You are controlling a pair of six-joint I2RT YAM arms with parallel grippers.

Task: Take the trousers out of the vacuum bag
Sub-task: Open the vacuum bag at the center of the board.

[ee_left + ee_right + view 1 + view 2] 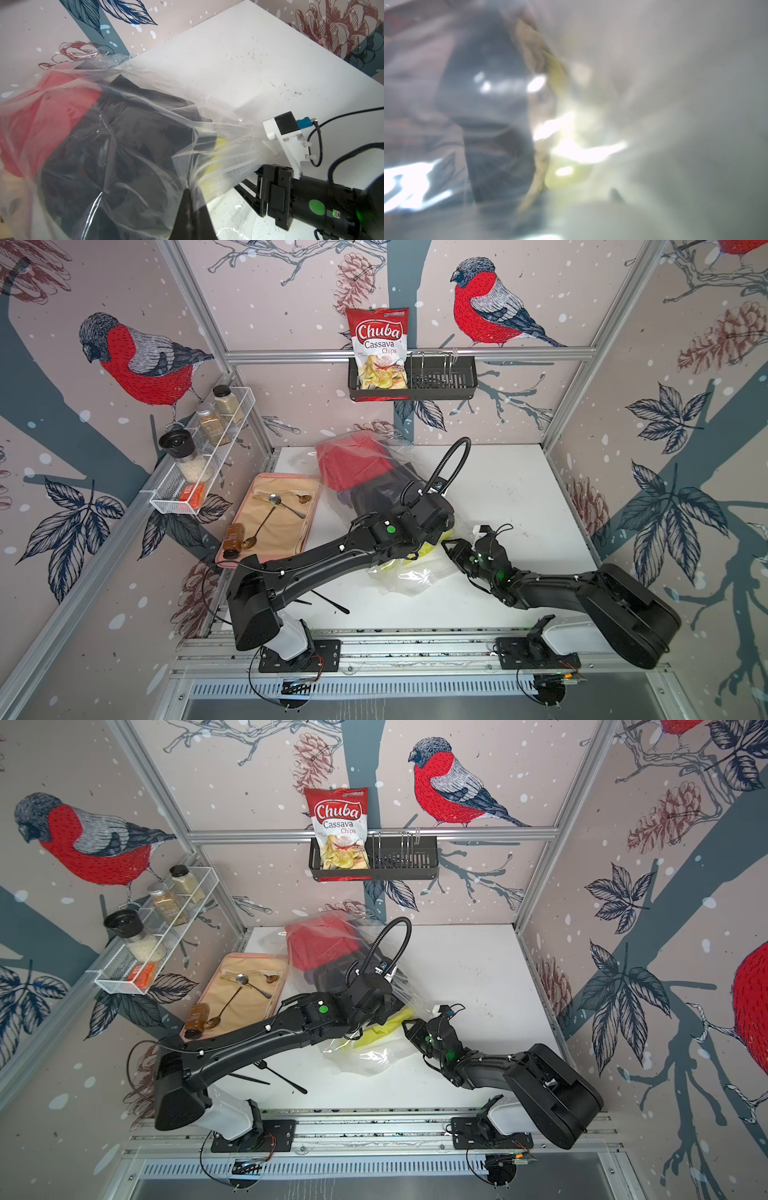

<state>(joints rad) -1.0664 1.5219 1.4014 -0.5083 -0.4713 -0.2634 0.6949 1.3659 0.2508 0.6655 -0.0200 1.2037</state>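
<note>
— Since the trousers (353,464) in view all lie inside the vacuum bag (409,580) on the counter (519,489), is anything out?
— Nothing yet. Left jaws pinch the plastic, closed; right jaws sit at its mouth by the yellow-green pair (386,1025) — grip cannot be told. Pink tray (286,475) sits just beside one edge; bare counter lies open on the other side.

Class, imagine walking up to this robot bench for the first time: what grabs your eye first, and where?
The bulging clear vacuum bag mid-table, red trousers and black trousers showing through, with the left gripper pinching its plastic. Next, the red chips packet standing in the black basket on the back wall.
</note>
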